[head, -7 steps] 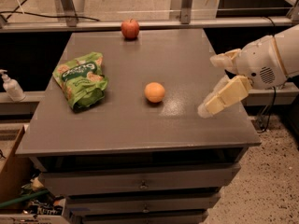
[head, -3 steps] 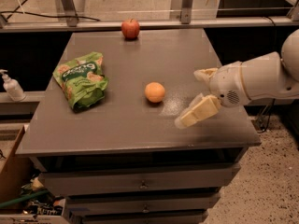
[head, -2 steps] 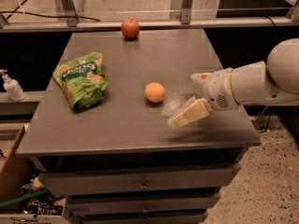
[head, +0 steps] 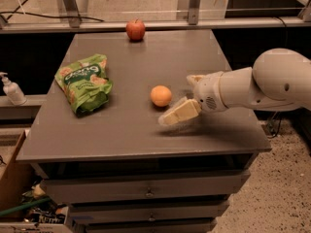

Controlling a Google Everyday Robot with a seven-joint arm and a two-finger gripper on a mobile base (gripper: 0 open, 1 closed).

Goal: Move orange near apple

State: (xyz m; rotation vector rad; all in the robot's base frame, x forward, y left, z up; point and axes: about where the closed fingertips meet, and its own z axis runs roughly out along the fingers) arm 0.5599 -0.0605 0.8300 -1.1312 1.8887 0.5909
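Observation:
The orange [head: 161, 95] lies near the middle of the grey table [head: 121, 130]. The red apple [head: 135, 29] with a short stem sits at the table's far edge, well apart from the orange. My gripper [head: 176, 100] reaches in from the right on a white arm, low over the table, just right of the orange. It is open. One pale finger [head: 179, 113] points toward the front of the orange and the other [head: 194, 79] shows behind it. It holds nothing.
A green snack bag [head: 83, 83] lies on the left part of the table. A pump bottle [head: 10, 89] stands on a ledge to the left. A cardboard box [head: 12, 178] sits on the floor at lower left. Drawers [head: 146, 191] are under the tabletop.
My gripper has moved left across the table from the right edge and come close beside the orange. The orange, apple and bag have not moved.

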